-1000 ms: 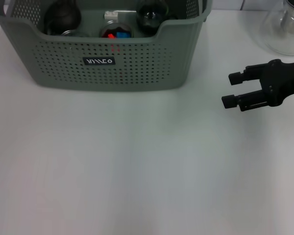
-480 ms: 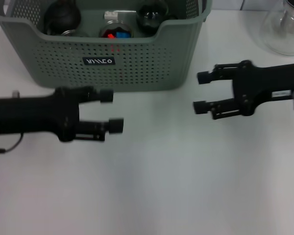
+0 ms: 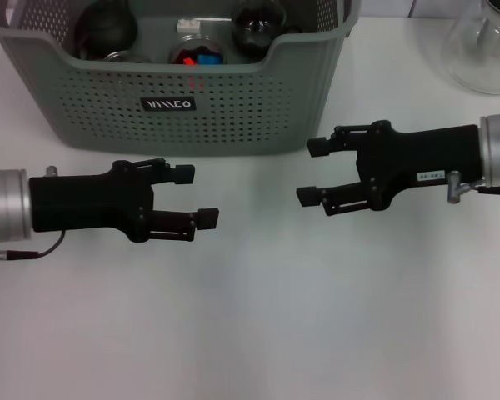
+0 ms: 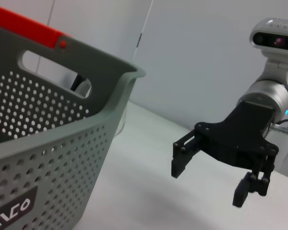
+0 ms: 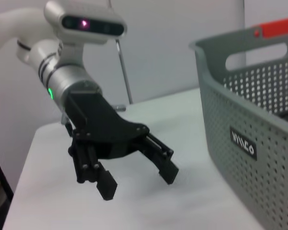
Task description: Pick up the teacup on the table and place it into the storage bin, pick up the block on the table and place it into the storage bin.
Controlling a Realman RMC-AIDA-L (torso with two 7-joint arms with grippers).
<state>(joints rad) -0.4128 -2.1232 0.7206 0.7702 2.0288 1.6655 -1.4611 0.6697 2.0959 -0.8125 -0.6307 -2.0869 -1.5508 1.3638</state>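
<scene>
The storage bin (image 3: 233, 108) stands at the back of the white table; it also shows in the left wrist view (image 4: 62, 143) and the right wrist view (image 5: 259, 120). Inside it lie two dark round objects (image 3: 106, 29) and a small round container with red and blue pieces (image 3: 196, 57). No teacup or block shows on the table. My left gripper (image 3: 196, 197) is open and empty, in front of the bin's left half. My right gripper (image 3: 312, 172) is open and empty, facing it from the right. Each wrist view shows the other arm's gripper (image 4: 210, 182) (image 5: 138, 181).
A clear glass flask (image 3: 487, 50) stands at the back right corner. The white table (image 3: 250, 333) stretches in front of both grippers. A grey wall shows behind in the wrist views.
My left arm has come in from the left and reached further right. My right gripper has moved left toward the middle. Both stay open and empty.
</scene>
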